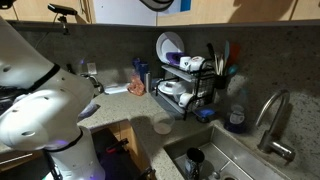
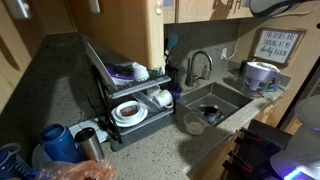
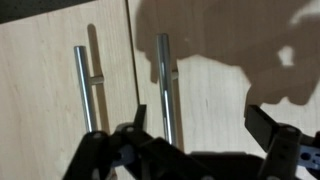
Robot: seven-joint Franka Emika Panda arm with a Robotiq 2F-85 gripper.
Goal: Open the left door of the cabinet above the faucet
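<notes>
The wrist view faces two flat light tan doors of the cabinet, both shut, with a thin gap between them. The left door has a vertical steel bar handle. The door beside it has a matching handle. My gripper is open and empty, close in front of the doors. That second handle stands between my fingers, near the left one. In both exterior views my gripper is out of frame, raised at the cabinet. The steel gooseneck faucet stands at the sink below.
A black dish rack with plates and cups stands on the speckled counter beside the sink. A blue bottle and a framed sign stand against the wall. My white arm fills the near side.
</notes>
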